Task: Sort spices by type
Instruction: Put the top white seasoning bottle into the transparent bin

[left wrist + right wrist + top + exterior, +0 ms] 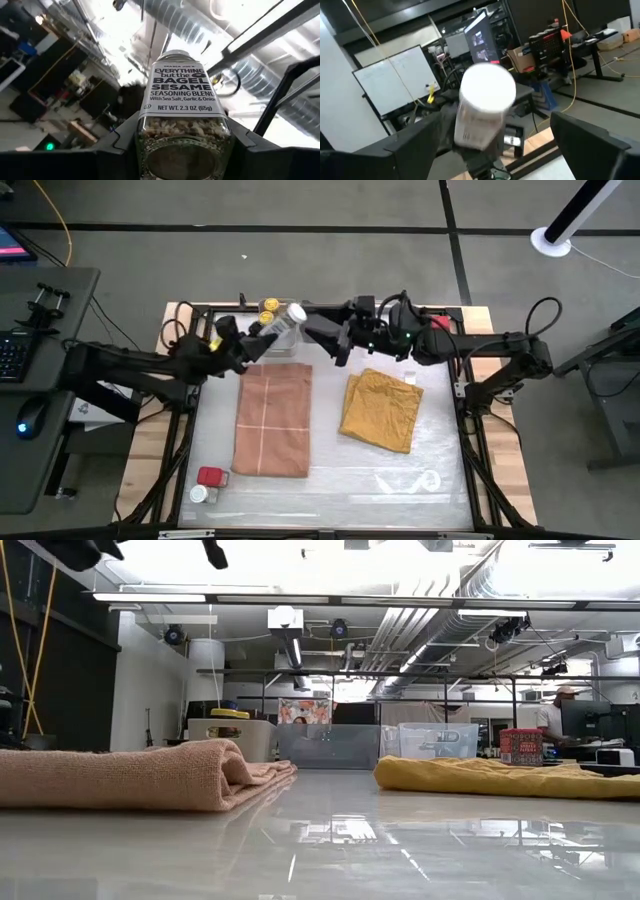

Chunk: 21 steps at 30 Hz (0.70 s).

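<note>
We see the left tool [262,340] raised over the far edge of the surface [330,480], clamped on a clear white-topped shaker [285,322] that it holds tilted, cap pointing toward the right arm. In the left wrist view the shaker [180,115] sits between both dark fingers [125,140], label reading "Everything but the Bagel Sesame Seasoning Blend", seeds visible through the glass. The right tool [325,335] sits just beside the shaker's cap end, jaws spread and holding nothing; in the right wrist view the white cap [487,87] faces us between its open fingers [585,135], not touching them as far as we can tell. Two yellow-lidded jars [268,308] stand at the far edge, just behind the held shaker. Near the front-left corner a red tin [211,476] lies on the surface with a second white-topped shaker [200,494] just beside it. We can't locate the other red tin in any view. A folded pink cloth [272,418] lies left of centre and a folded mustard cloth [382,410] right of centre, apart from each other; the low view shows both lying flat, pink cloth [140,775] and mustard cloth [500,778], with only the arms' undersides at the top edge.
</note>
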{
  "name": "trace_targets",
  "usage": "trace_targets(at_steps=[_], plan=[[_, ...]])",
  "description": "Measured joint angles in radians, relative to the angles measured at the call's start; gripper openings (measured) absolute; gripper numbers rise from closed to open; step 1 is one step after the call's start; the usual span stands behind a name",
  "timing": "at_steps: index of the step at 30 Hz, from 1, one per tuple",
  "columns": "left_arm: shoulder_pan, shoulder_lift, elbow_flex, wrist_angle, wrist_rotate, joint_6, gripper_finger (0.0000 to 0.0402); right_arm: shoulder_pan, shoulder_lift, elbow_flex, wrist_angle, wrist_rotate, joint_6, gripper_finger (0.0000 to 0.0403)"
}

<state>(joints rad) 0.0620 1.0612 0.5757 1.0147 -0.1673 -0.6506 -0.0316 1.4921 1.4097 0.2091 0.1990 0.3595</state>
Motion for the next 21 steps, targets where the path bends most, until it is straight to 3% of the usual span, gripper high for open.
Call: trace_targets(at_steps=[15,21], plan=[[0.001,0.177,0.122,-0.047,0.039,0.037,0.0154,-0.001,0.0,0.001,-0.048,-0.043,0.021,0.0363],[0.002,0.178,0.122,-0.058,0.056,0.043,0.0154,-0.001,0.001,0.001,-0.08,-0.025,0.027,0.0329]])
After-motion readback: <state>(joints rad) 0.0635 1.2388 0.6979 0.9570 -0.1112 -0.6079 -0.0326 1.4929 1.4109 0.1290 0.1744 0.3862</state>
